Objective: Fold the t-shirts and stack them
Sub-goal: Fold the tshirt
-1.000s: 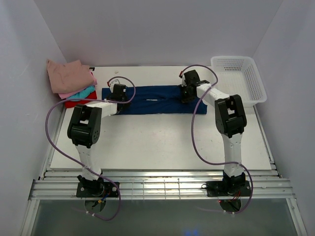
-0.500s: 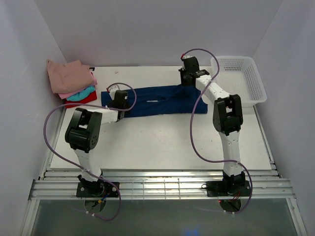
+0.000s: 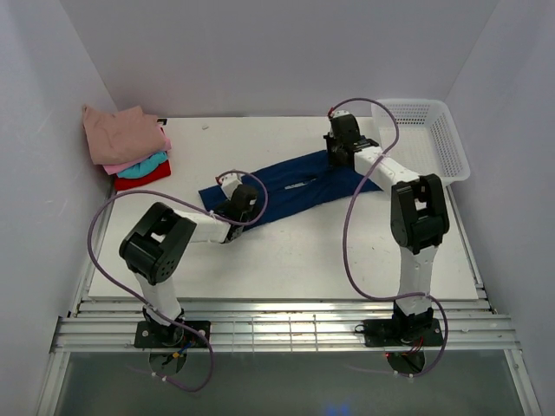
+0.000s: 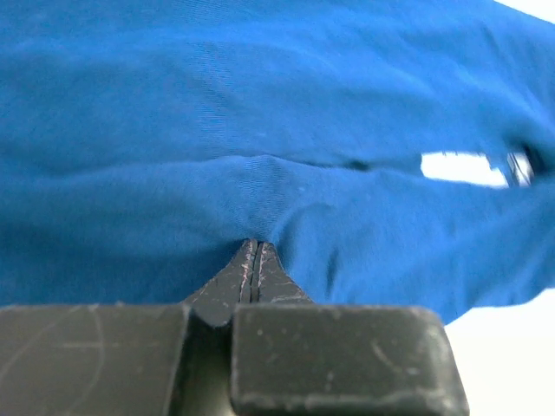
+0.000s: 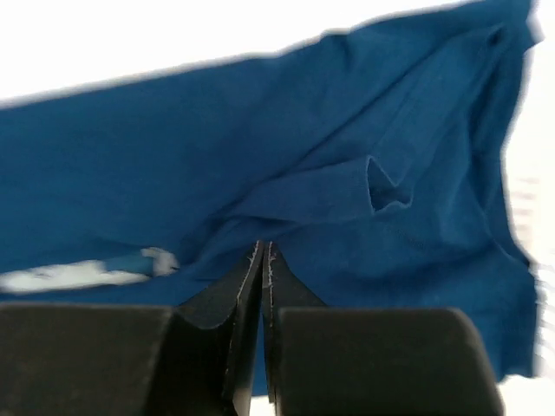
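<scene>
Pinching navy tee (image 3: pixel 299 184), likely edges | left tool (image 4: pixel 256 251), right tool (image 5: pixel 263 251) closed | basket (image 3: pixel 416 104) apart

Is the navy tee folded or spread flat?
Folded lengthwise only: the navy tee is a long narrow diagonal band, layers overlapping.

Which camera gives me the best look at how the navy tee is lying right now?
Top external: the whole navy tee shows, stretched diagonally between the left gripper and right gripper. Each wrist view shows only a close patch of blue cloth bunched at its shut fingertips, not the outline.
</scene>
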Motion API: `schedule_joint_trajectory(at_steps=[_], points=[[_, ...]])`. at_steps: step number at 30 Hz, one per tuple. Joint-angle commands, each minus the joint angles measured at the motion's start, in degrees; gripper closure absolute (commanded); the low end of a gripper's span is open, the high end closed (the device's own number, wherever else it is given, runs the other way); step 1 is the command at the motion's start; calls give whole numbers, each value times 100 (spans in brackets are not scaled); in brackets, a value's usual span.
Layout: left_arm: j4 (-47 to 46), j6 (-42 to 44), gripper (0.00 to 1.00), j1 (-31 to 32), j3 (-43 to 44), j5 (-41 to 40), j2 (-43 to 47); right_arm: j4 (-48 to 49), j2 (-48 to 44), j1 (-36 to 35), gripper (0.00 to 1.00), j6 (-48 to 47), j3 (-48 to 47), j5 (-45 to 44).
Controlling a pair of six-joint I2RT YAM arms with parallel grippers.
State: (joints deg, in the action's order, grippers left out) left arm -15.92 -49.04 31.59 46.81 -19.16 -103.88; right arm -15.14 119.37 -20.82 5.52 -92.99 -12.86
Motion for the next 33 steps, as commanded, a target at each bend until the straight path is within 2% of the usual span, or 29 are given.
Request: schedule_joint_trajectory(at_steps=[1, 6, 9, 21, 28, 33], points=[[1320, -596, 100, 628, -575, 404, -283, 459, -1151, -54, 92, -68, 122, -225], [1557, -1195, 100, 1330, -945, 71, 174, 354, -1811, -133, 91, 46, 738, -471], [1969, -1485, 100, 1595, -1191, -219, 665, 204, -1821, -150, 91, 151, 931, -700], [2858, -1978, 100, 1815, -2061, -475, 2642, -481, -565, -256, 92, 529, 642, -603], [2954, -1917, 100, 1903, -2211, -545, 3197, -745, -213, -449, 92, 766, 607, -744], [2928, -1882, 100, 1929, -2158, -493, 3198, -955, 402, -546, 92, 775, 212, -647]])
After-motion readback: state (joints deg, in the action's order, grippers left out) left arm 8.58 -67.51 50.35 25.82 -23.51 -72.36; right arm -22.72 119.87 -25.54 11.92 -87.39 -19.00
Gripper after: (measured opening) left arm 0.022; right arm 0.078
